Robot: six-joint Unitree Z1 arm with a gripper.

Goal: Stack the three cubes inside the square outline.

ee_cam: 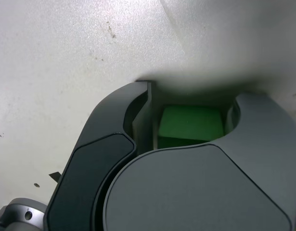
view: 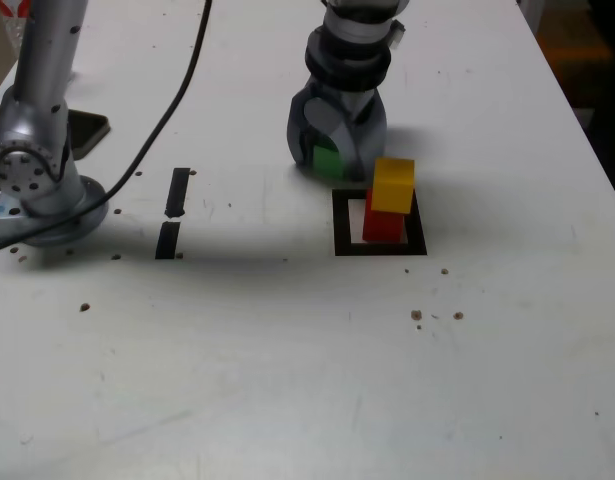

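Observation:
A red cube (view: 383, 226) stands inside the square outline (view: 379, 248) of black tape. On top of it rests a yellow cube (view: 393, 185), shifted a little toward the exterior view's right. The green cube (view: 327, 160) sits on the white table just behind the outline's far left corner. My gripper (view: 333, 166) is lowered over it, down at table height. In the wrist view the green cube (ee_cam: 190, 124) fills the space between the two grey jaws of the gripper (ee_cam: 193, 103), which sit close against its sides.
The arm's silver base (view: 37, 175) stands at the exterior view's left, with a black cable (view: 177, 90) hanging across in front of it. Two short black tape strips (view: 173, 210) lie left of the outline. Small crumbs (view: 417, 315) dot the table.

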